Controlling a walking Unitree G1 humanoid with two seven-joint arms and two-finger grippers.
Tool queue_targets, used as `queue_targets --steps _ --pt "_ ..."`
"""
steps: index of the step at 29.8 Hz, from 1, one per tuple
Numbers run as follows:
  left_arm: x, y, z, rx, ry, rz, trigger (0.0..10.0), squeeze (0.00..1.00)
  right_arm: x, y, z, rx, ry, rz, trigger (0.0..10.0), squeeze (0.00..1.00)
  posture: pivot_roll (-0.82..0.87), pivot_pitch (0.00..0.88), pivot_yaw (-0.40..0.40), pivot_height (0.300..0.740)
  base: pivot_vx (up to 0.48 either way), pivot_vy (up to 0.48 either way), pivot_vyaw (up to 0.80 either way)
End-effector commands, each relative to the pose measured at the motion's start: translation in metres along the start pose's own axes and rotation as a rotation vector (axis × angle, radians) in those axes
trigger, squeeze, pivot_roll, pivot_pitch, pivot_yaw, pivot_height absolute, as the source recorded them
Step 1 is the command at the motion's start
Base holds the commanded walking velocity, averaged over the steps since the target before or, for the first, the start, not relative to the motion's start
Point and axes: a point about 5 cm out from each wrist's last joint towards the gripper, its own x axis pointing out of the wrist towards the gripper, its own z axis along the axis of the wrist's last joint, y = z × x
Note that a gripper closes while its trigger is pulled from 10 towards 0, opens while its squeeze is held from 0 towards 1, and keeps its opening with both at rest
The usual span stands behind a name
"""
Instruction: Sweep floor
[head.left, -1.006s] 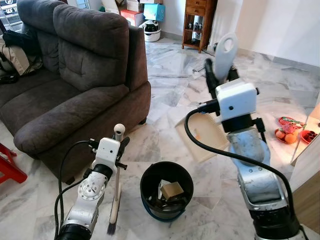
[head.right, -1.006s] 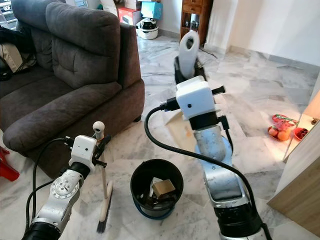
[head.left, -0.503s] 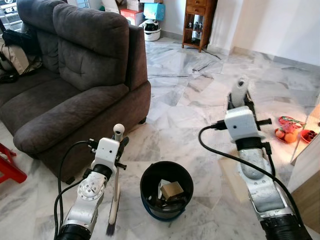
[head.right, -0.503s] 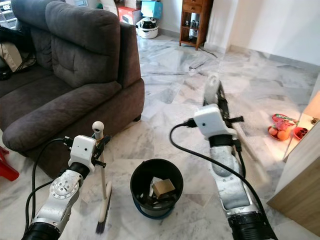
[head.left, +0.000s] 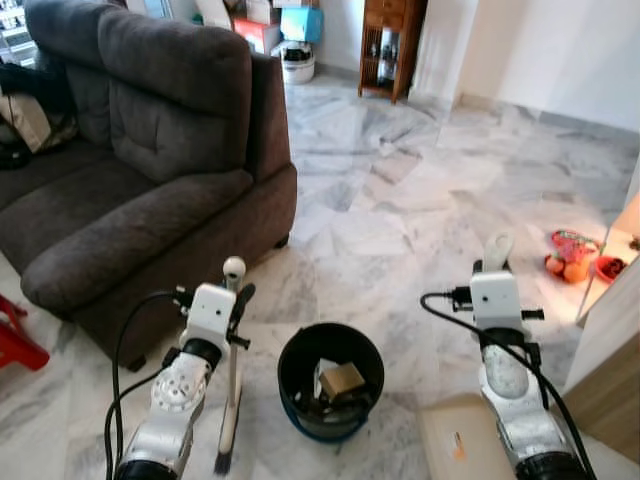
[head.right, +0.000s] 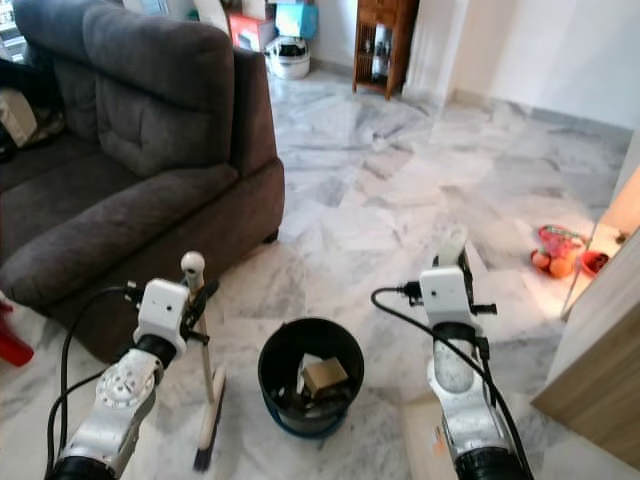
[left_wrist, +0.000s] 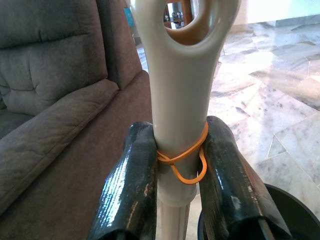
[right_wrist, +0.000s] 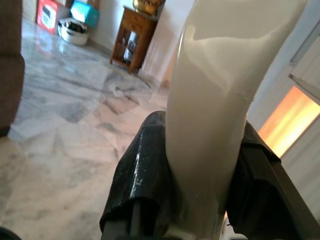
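nearest the robot on the right, the dustpan (head.left: 468, 447) now lies flat on the marble floor (head.left: 400, 210), its handle clamped between the right gripper (right_wrist: 200, 165) fingers. a second ago that arm had the pan lifted high and tilted over toward the bucket, so i'd guess it just finished dumping and has come back down ready for the next load. near left, the left gripper (left_wrist: 175, 165) is closed tight on the brush (head.left: 229, 420) handle, brush standing upright with bristles on the floor, same spot as before. between the two sits the black bucket (head.left: 331, 390) with some rubbish in it. further left is the grey sofa (head.left: 140, 190), and far off a wooden cabinet (head.left: 386, 45).
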Motion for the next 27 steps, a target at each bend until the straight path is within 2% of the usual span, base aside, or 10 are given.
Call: queue_targets --steps 1,18,27 --pt "0.002 0.004 0.010 0.015 -0.053 0.003 10.0 0.00 0.007 -0.006 0.009 0.014 -0.061 -0.026 10.0 0.00 0.09 0.000 0.029 0.740 0.000 0.000 0.00" --pt "-0.006 0.006 0.001 -0.029 -0.033 0.024 10.0 0.00 0.003 -0.006 -0.013 0.081 0.020 -0.035 10.0 0.00 0.07 0.000 0.037 0.740 0.000 0.000 0.00" --pt "-0.007 0.003 -0.001 -0.030 -0.028 0.010 10.0 0.00 0.001 -0.006 -0.016 0.102 0.017 -0.035 10.0 0.00 0.07 0.000 0.042 0.740 0.000 0.000 0.00"
